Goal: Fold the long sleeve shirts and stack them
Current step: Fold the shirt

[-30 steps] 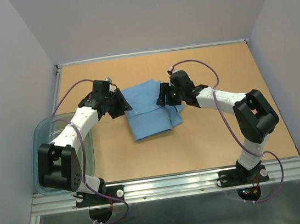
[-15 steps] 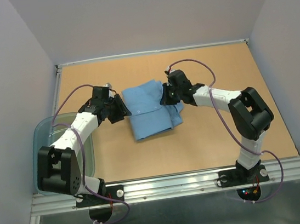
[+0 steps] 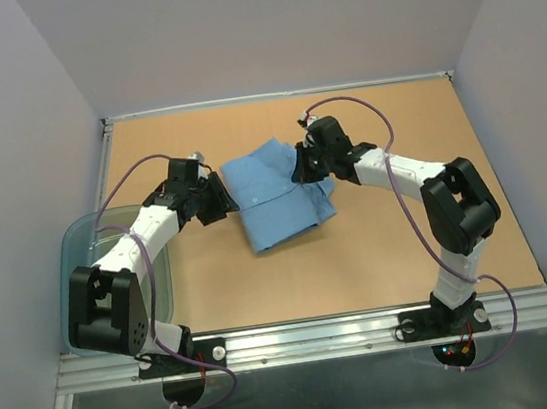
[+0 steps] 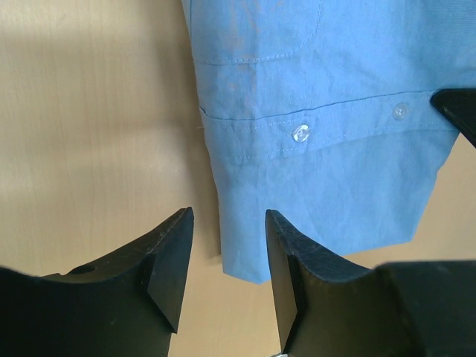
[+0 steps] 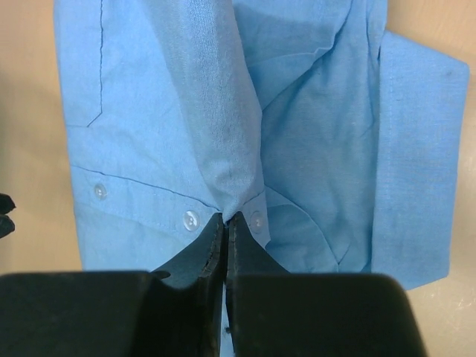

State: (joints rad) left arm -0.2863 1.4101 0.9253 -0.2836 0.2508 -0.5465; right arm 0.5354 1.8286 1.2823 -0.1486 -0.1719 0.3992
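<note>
One light blue shirt (image 3: 278,199) lies part-folded on the table (image 3: 395,128), between your two grippers in the top view. Your right gripper (image 3: 301,169) has its jaws closed together on the shirt. In the right wrist view the right gripper (image 5: 224,219) pinches a raised ridge of cloth (image 5: 230,134) that runs straight ahead from the fingertips. The rest of the shirt (image 5: 141,97) spreads flat to both sides of the jaws. A white button (image 5: 191,219) sits just left of the fingertips, and a folded panel (image 5: 416,149) lies off to their right.

Your left gripper (image 3: 222,199) holds nothing, and its jaws stand partly open. In the left wrist view the left gripper (image 4: 228,216) has the shirt's side edge running into the gap between its fingers (image 4: 167,253). Most of the shirt (image 4: 320,89) lies ahead and to the right of them, with bare table to their left. A clear button (image 4: 301,134) on the front strip sits ahead of the right finger. You cannot tell from these views whether the left fingertips touch the cloth.

A clear bluish tub (image 3: 69,262) sits well behind the left jaws, beside that arm's base.
</note>
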